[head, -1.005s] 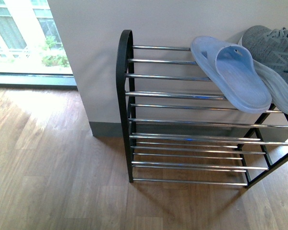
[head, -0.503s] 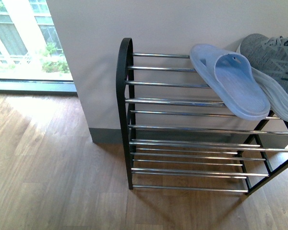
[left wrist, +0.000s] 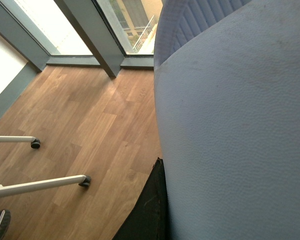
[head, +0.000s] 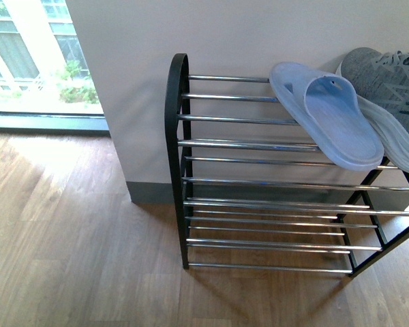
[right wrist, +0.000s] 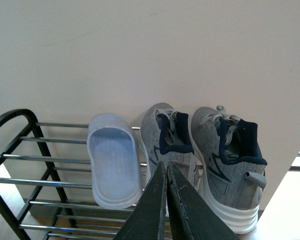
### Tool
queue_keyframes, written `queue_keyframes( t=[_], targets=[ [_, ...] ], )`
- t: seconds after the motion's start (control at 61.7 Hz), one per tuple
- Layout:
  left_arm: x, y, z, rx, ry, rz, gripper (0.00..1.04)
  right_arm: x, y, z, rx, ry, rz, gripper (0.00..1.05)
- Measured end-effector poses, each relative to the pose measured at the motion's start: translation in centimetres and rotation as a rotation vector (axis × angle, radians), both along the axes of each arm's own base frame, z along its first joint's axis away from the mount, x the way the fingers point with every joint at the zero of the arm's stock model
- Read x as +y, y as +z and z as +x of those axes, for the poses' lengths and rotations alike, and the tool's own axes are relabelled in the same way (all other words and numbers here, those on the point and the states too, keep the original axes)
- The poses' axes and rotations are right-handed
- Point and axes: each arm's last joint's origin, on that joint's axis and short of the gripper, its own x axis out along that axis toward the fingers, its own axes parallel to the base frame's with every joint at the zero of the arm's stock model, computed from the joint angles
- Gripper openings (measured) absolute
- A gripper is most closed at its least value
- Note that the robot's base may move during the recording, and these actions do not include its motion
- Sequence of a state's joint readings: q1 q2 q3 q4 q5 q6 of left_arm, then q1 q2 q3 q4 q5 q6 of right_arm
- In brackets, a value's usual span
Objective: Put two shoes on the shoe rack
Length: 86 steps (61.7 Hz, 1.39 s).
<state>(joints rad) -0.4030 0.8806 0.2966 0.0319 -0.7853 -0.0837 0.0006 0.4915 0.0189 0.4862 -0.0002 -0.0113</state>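
Right at the camera in the right wrist view sits the right pincer [right wrist: 166, 172], its two dark fingers pressed together at the tips with nothing between them — shut and empty. Just beyond those tips, on the top tier of the shoe rack [right wrist: 20, 150], stands the nearer grey knit sneaker [right wrist: 171, 150], heel toward the pincer, navy lining showing. To one side of it, touching or nearly so, is the second grey knit sneaker [right wrist: 229, 165], laces loose, thick white ridged sole in plain sight. On the other side of the first sneaker lies a pale blue slide sandal [right wrist: 113, 165], footbed up, across the chrome rods. Behind all three rises a plain cream wall [right wrist: 140, 55].

Over to the front view: the shoe rack [head: 178, 157] stands on the wood floor [head: 61, 231] against the wall, the slide sandal [head: 330, 116] tilted over the top rods, one sneaker [head: 388, 88] just beside it at the frame edge. No arm shows here.

Left wrist view: a pale blue-grey padded surface [left wrist: 235, 125] fills most of the frame, a dark strip at its foot; the left pincer's opening I cannot tell. Farther off, wood floor, white chair legs on castors [left wrist: 40, 182], then window frames [left wrist: 95, 30].
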Motion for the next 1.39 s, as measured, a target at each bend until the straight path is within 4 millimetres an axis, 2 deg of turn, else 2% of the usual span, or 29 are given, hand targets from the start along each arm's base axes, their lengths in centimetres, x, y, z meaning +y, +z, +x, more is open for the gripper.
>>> queue_keyframes(
  t=[0.86,1.022,1.281,1.395],
  targets=[
    [0.0,0.0,0.0,0.0,0.0,0.001,0.02,0.0,0.1,-2.1,-0.007,0.0,0.0,0.01],
    [0.0,0.0,0.0,0.0,0.0,0.0,0.02,0.0,-0.2,-3.2,0.001,0.0,0.0,0.01],
    [0.0,0.0,0.0,0.0,0.0,0.0,0.02,0.0,-0.2,-3.2,-0.002,0.0,0.0,0.01],
    [0.0,0.0,0.0,0.0,0.0,0.001,0.02,0.0,-0.1,-3.3,-0.003,0.0,0.0,0.18]
  ],
)
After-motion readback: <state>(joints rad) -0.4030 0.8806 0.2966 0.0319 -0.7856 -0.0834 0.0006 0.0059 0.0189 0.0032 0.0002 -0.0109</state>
